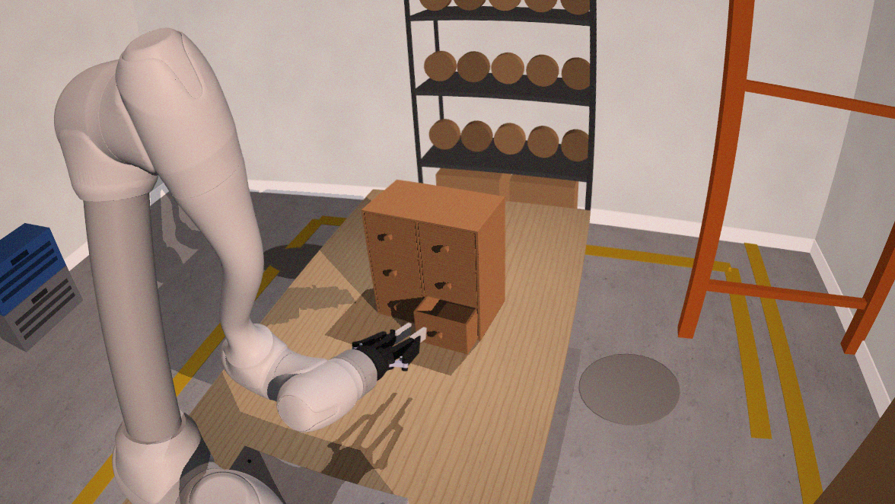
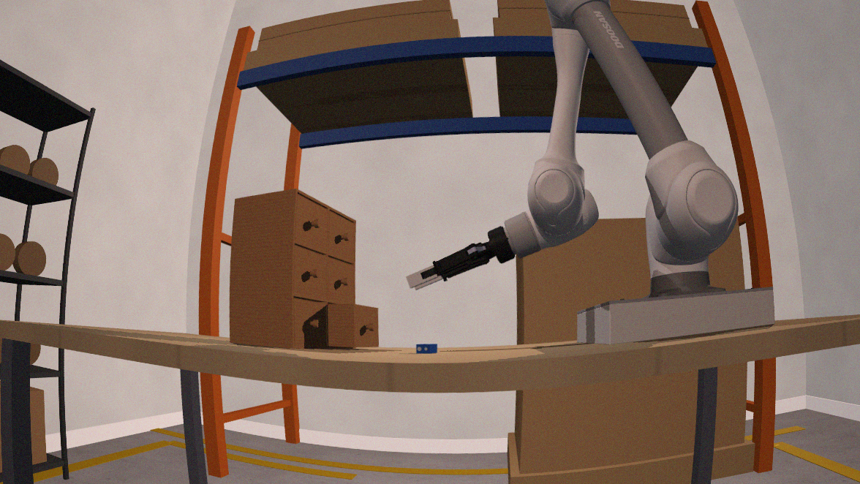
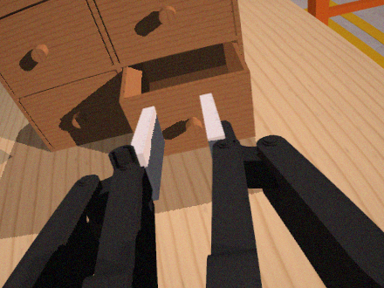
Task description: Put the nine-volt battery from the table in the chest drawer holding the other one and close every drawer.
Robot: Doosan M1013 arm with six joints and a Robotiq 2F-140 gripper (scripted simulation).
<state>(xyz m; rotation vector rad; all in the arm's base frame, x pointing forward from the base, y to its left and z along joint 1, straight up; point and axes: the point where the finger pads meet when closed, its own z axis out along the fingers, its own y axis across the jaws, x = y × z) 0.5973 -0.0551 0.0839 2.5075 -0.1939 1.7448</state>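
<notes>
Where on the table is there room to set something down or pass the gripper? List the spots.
Room: the strip between the chest's plain side panel and the table edge, and the wide stretch from the open bottom drawer to the table's near edge. Crowded: just before that drawer, where the open gripper hangs, with the nine-volt battery lying below it.
</notes>
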